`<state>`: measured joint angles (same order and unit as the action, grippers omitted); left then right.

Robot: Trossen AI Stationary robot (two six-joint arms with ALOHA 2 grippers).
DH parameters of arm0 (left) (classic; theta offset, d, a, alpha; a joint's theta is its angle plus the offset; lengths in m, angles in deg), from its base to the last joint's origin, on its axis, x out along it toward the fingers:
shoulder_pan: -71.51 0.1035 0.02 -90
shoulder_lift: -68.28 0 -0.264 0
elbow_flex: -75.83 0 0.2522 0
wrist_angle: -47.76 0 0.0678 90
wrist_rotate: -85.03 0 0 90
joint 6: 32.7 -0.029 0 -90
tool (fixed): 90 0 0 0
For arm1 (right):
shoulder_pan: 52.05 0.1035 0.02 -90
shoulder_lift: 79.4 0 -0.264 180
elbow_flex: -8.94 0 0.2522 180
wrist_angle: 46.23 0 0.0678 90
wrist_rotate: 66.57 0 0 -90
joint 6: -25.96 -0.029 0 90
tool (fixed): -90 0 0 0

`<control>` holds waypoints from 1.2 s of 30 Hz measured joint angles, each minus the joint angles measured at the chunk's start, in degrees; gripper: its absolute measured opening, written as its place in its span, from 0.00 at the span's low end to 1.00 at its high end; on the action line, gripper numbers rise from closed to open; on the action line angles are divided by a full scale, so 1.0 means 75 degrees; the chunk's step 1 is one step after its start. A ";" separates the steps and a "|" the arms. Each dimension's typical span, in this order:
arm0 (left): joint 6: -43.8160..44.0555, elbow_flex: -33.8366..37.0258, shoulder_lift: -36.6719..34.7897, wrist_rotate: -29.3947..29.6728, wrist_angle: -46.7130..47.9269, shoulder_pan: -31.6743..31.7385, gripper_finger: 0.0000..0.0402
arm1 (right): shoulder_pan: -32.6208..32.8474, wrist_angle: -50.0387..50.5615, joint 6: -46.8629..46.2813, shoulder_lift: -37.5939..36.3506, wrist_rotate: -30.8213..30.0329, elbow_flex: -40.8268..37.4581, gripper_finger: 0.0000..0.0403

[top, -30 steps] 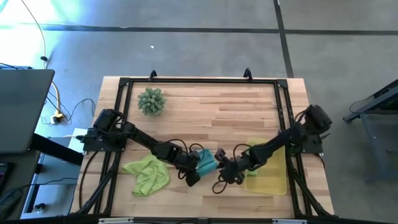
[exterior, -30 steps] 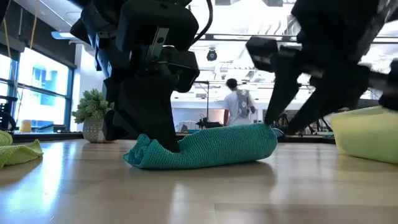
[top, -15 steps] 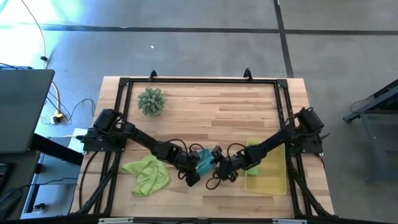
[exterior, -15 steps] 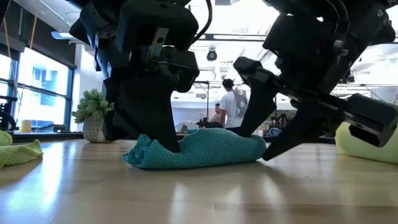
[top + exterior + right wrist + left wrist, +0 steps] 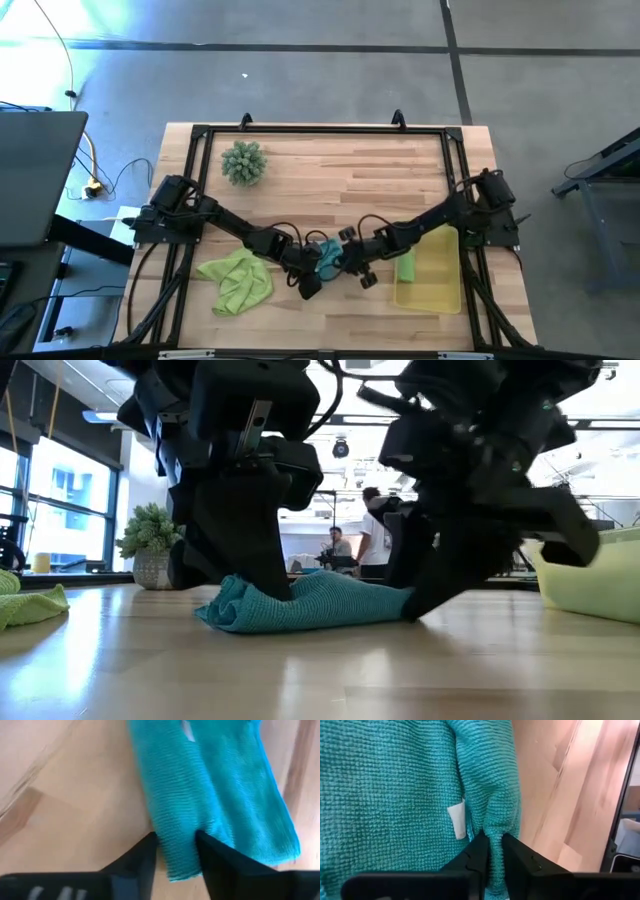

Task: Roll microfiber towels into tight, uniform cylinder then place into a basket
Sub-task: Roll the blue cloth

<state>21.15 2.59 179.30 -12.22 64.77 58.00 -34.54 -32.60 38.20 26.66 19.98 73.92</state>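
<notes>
One end of the teal microfiber towel (image 5: 300,603) is pinched in the left jaws and the right jaws are closing around the other near the table's (image 5: 330,170) front edge; even tension should be kept.

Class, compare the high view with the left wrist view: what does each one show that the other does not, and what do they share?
Only the high view shows the whole table, the spiky green plant ball, a loose lime green towel, the yellow basket with a rolled lime green towel in it, and the right gripper.

Only the left wrist view shows a small white tag on the teal towel and its knit texture.

Both show the left gripper pinching a fold of the teal towel on the wood.
</notes>
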 joint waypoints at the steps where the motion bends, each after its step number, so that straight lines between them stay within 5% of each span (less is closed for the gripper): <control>1: 0.0000 0.0005 -0.0020 -0.0037 0.0017 0.0002 0.11 | -0.0074 0.0011 -0.0144 0.0008 0.0072 0.0002 0.30; 9: -0.0514 0.0025 -0.0577 -0.0162 0.0546 -0.0021 0.20 | -0.0331 0.0066 -0.0677 0.0234 0.0468 0.0006 0.06; 15: -0.1036 0.0005 -0.1032 0.0096 0.1412 -0.0058 0.25 | -0.0611 0.0097 -0.1615 0.0236 0.1400 0.0006 0.01; 25: -0.2816 -0.0007 -0.1159 0.2129 0.0707 -0.0941 0.27 | -0.1614 0.0406 -0.3886 0.0277 0.3945 -0.0029 0.01; 31: -0.3931 -0.0006 -0.1145 0.4304 0.0397 -0.1570 0.27 | -0.1854 0.0421 -0.4330 0.0289 0.4253 -0.0035 0.01; 36: -0.4367 -0.0006 -0.1148 0.4967 0.0087 -0.1822 0.27 | -0.1858 0.0424 -0.4388 0.0289 0.4212 -0.0035 0.01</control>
<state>-11.60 2.55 170.69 25.03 65.42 44.33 -48.47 -29.42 5.29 28.83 51.58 73.66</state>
